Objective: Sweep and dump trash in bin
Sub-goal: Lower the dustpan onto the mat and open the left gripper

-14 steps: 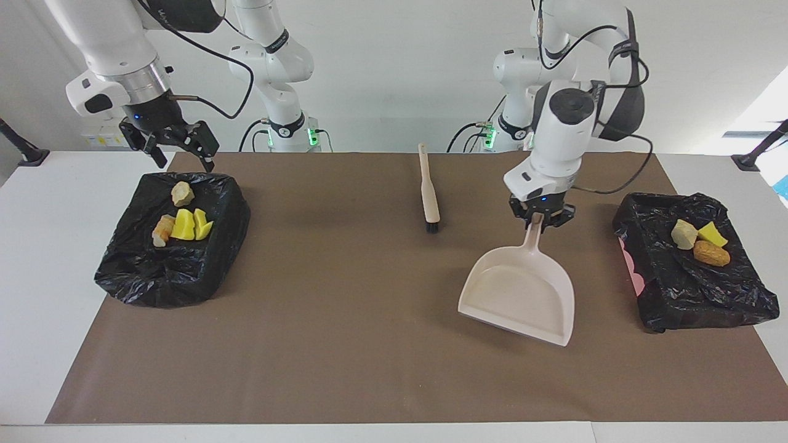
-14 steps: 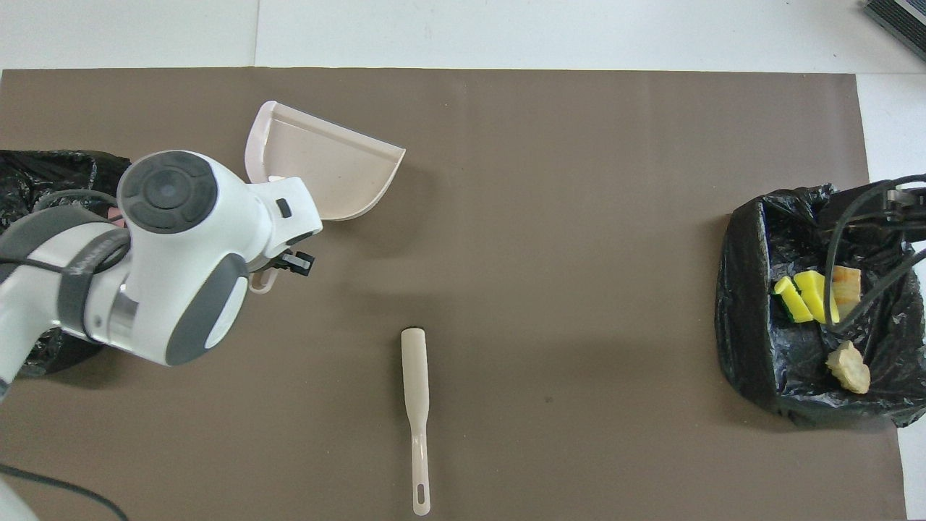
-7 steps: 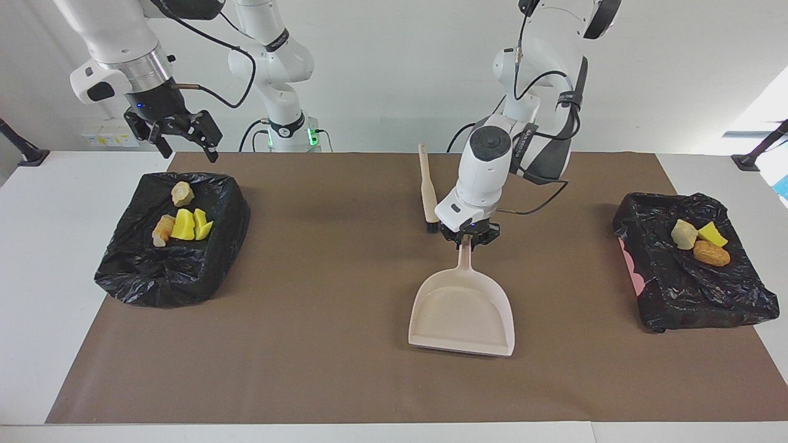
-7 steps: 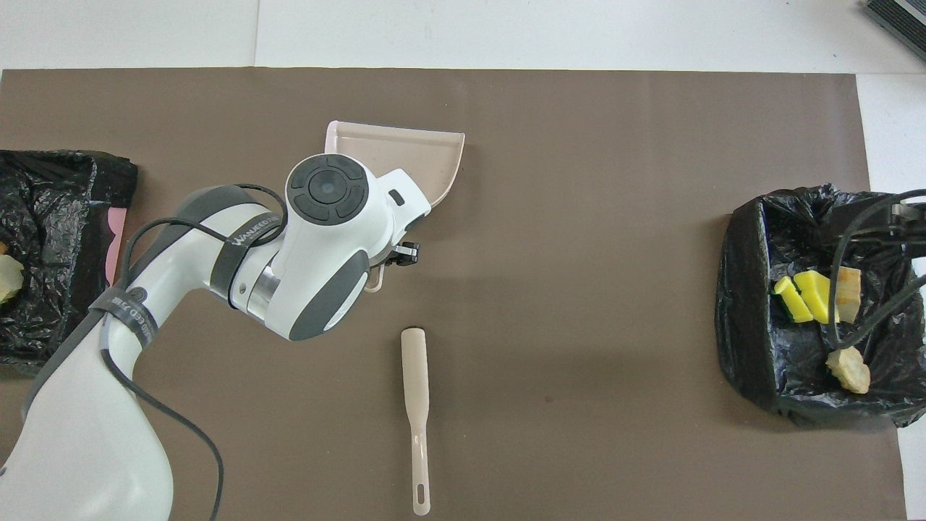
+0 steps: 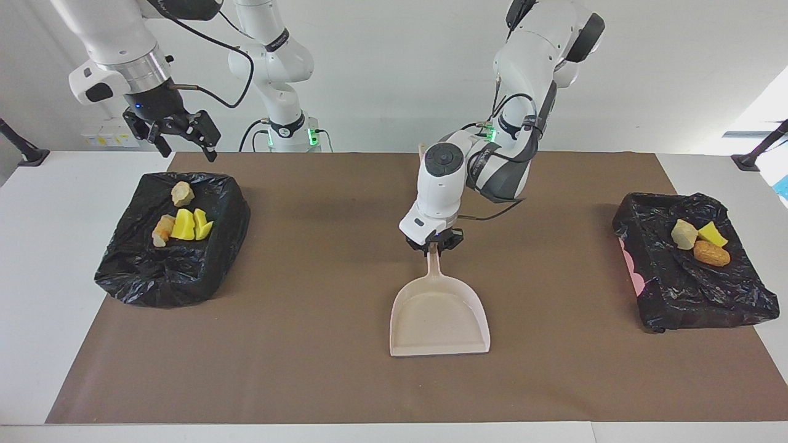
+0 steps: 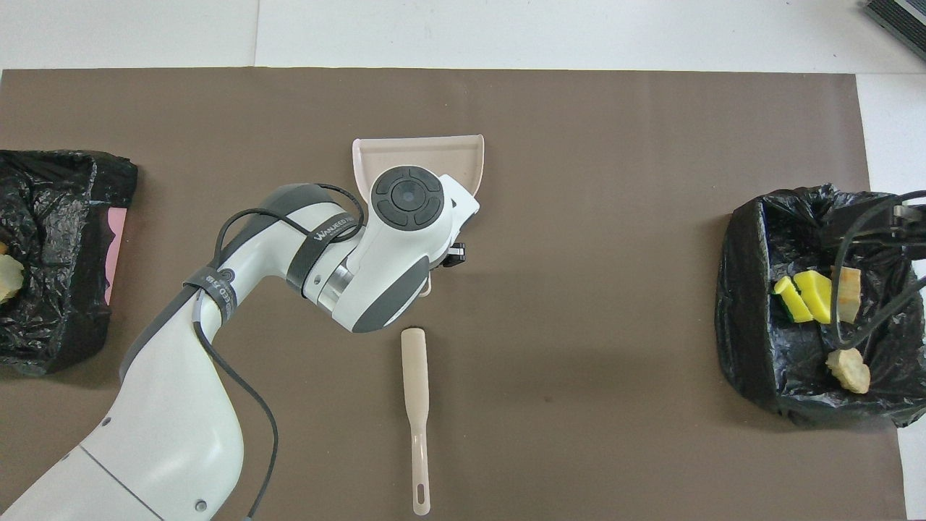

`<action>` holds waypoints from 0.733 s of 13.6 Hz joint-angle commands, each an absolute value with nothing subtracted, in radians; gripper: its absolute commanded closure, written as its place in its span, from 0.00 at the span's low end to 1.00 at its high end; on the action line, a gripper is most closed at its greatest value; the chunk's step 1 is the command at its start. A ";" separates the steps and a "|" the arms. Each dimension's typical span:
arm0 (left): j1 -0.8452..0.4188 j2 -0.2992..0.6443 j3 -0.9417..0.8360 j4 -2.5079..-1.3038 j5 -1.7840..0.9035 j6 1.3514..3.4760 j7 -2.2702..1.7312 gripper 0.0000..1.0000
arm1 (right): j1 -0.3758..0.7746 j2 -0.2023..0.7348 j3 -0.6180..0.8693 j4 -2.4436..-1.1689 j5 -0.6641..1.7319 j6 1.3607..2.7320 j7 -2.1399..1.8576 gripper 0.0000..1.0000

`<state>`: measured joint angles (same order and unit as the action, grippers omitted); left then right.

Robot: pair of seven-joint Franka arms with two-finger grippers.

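Dustpan (image 5: 440,314), clamped by left tool (image 5: 435,244), shifted mid-table; right tool (image 5: 182,136) open; trash (image 5: 183,223) fills bins (image 5: 172,271).

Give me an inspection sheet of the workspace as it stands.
Surface: brown mat on white table; no loose trash on it.
Job's things: trash, four bits in the bin at the right arm's end, three in the bin at the left arm's end; dustpan mid-mat, empty; brush nearer the robots.
Clutter: nothing seen.
Grippers: left tool shut on dustpan handle; right tool open over its bin, waiting.
Cables: on the arms, off the mat.
Surroundings: white wall; black stands at table corners.
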<state>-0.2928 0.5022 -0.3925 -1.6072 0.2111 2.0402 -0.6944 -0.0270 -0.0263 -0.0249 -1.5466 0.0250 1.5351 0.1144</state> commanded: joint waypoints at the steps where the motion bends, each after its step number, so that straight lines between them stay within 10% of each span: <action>1: -0.301 0.515 -0.387 -1.574 0.224 2.019 -0.715 0.88 | -0.026 -0.044 -0.023 -1.563 0.037 1.532 0.132 0.00; 3: -0.293 0.508 -0.387 -1.577 0.229 2.035 -0.713 0.38 | -0.025 -0.044 -0.023 -1.563 0.037 1.532 0.132 0.00; 5: -0.284 0.496 -0.384 -1.578 0.236 2.037 -0.701 0.09 | -0.025 -0.044 -0.023 -1.563 0.040 1.532 0.130 0.00; 10: -0.268 0.378 -0.335 -1.632 0.235 2.013 -0.557 0.00 | -0.028 -0.031 -0.023 -1.533 0.025 1.529 0.132 0.00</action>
